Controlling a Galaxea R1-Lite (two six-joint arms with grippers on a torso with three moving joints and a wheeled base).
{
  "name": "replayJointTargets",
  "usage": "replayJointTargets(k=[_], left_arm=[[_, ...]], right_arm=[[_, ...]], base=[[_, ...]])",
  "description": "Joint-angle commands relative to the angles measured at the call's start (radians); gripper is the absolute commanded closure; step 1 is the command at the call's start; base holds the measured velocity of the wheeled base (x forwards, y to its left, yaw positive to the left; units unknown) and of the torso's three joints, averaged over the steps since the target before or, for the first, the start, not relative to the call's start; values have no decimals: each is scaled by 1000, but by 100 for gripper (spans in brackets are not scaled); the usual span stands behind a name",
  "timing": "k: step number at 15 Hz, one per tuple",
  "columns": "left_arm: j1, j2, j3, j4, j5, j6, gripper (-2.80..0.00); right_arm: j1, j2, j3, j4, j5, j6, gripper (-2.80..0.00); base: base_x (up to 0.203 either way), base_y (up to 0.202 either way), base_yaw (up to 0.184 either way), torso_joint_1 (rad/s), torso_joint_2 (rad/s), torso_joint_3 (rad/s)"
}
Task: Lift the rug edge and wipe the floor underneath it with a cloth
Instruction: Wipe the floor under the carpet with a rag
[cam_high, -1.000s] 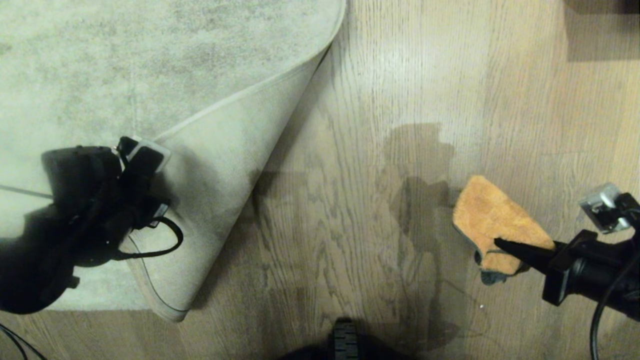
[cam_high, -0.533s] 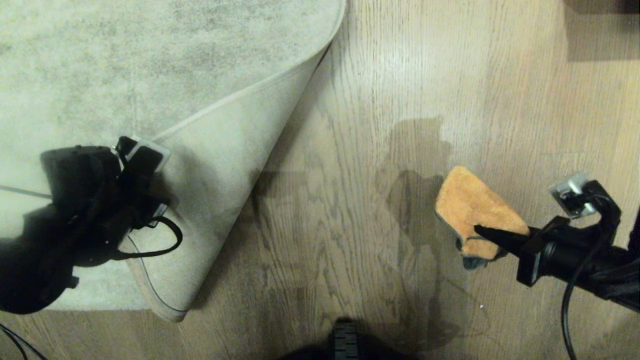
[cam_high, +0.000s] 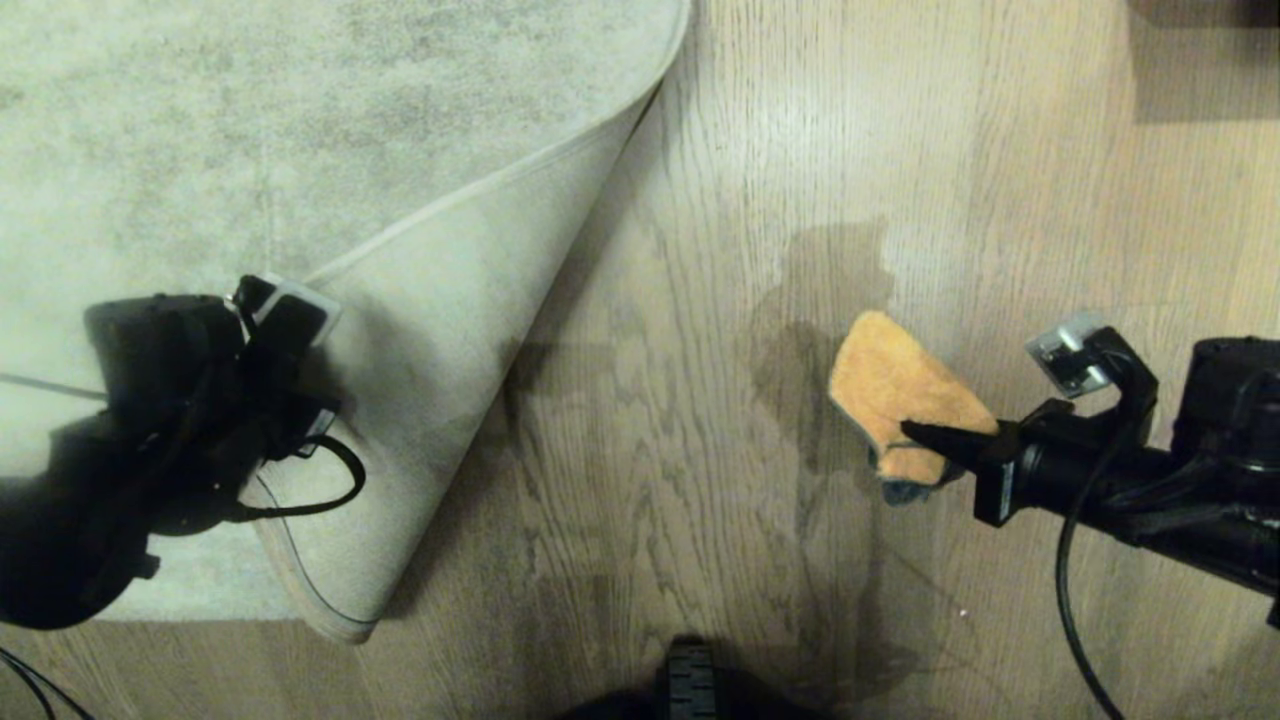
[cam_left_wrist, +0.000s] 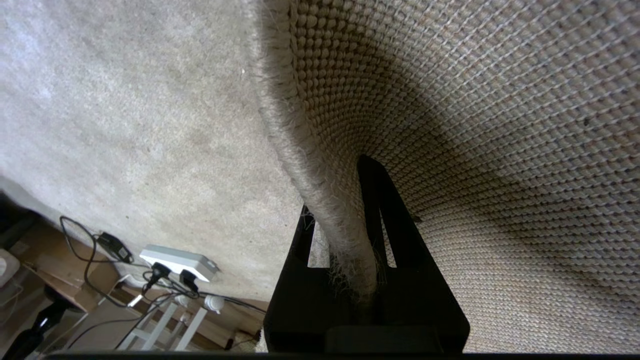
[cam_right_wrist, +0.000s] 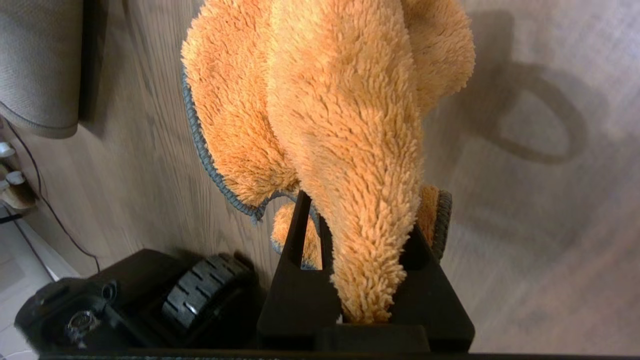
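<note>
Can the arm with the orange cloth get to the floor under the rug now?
Probably yes: the left gripper holds the rug edge folded back, baring floor, with nothing between it and the right gripper's cloth.

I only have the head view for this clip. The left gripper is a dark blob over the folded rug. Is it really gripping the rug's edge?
Observer: Yes. In the left wrist view the left gripper is shut on the rug edge, fringed border between its fingers, woven backing beside it.
Operator: And the cloth on the right?
Observer: The right gripper pinches a bunched fold of the cloth; the rest hangs free over the floor.
Operator: Anything nearby that I miss?
Observer: A white power strip with plugged cables lies beyond the rug.
</note>
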Motion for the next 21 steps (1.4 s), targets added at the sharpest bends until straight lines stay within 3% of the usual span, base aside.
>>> replayJointTargets(k=[1, 8, 21], left_arm=[[0, 8, -4, -4, 5, 3, 0], [4, 9, 2, -4, 7, 3, 0], [5, 15, 5, -4, 29, 1, 0]], right_arm=[[34, 37, -32, -5, -5, -1, 0], [325, 89, -64, -4, -122, 26, 0], [578, 435, -379, -60, -207, 28, 0]], base=[[0, 0, 0, 0, 0, 0], [0, 0, 0, 0, 0, 0], [0, 0, 0, 0, 0, 0]])
